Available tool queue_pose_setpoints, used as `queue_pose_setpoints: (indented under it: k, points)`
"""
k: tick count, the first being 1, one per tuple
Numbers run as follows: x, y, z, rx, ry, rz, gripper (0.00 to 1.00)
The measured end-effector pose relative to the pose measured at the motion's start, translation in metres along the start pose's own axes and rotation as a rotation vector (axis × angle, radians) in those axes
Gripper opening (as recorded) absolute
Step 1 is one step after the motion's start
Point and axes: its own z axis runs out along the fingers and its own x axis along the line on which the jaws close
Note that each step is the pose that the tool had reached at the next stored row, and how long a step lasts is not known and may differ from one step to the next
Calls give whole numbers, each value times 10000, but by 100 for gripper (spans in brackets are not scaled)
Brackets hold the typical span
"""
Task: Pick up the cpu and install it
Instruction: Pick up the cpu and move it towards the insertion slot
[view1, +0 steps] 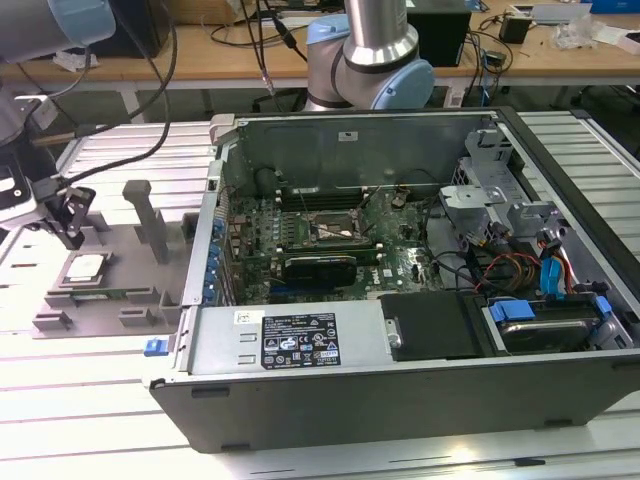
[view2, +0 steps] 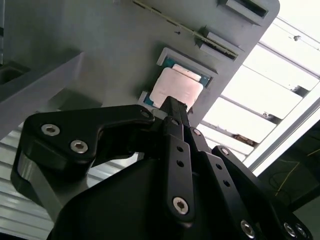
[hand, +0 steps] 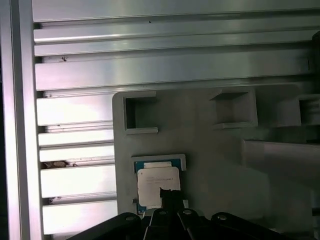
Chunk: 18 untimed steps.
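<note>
Resting place: cpu (view1: 85, 267) lies flat in its shallow pocket on the grey fixture (view1: 130, 268), at the exterior view's left, well apart from the socket (view1: 335, 228).
Jaws: gripper (view1: 72, 238) hangs just above the cpu, jaws drawn close together and holding nothing. In both wrist views its tip overlaps the chip's near edge. I cannot tell whether it touches.
Done: nothing more than the gripper standing over the cpu.
Left: cpu is not yet picked up. The socket inside the case (view1: 300, 340) looks unfilled, so I judge both the pick and the install undone.
Counts: one cpu, one gripper, one fixture, one socket, one open case, all on one table (view1: 100, 410).
</note>
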Motion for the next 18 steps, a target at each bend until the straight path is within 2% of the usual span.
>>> queue_pose_setpoints:
  k: [4,10,11,15,18]
  points:
    - [17,-12,114,-6,9,-180,11]
    - [47,-19,218,-13,15,-335,11]
    - [51,-21,255,-16,18,-393,11]
    - [56,-24,314,-24,26,-588,11]
    - [57,-24,313,-23,30,-612,11]
